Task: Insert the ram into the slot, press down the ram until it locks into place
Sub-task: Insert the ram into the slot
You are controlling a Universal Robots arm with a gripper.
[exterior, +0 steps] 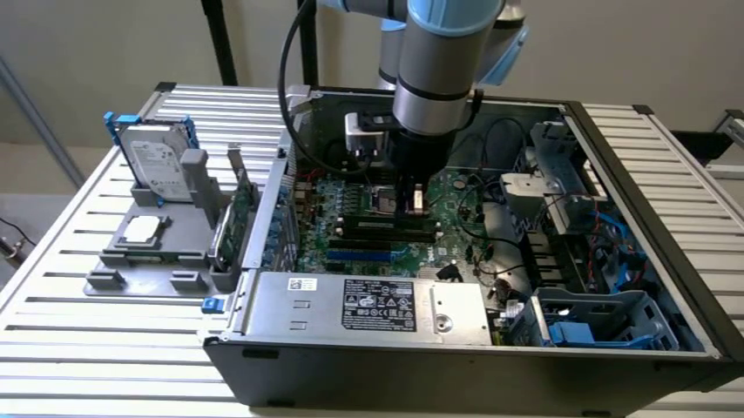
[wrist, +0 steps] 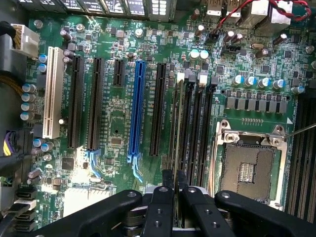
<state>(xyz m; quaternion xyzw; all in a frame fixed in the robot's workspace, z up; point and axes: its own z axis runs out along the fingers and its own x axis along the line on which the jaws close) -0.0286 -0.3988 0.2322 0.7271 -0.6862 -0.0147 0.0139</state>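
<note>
Wrist view is showing the ram [wrist: 178, 128] edge-on, standing in the slot [wrist: 175, 143] nearest the blue socket [wrist: 136, 108]. The claw [wrist: 176, 178] is pinching narrowly onto the ram's upper edge. A bare processor socket [wrist: 247, 168] is lying just beyond the neighbouring black slots. The open computer case [exterior: 651, 261] is sitting on the slatted worktop [exterior: 70, 348]. Its power supply [exterior: 372, 305] is carrying a black label and a smaller white one, both too small to read. A labelled hard drive [exterior: 157, 165] is leaning in a grey holder [exterior: 145, 252] at the exterior view's left.
</note>
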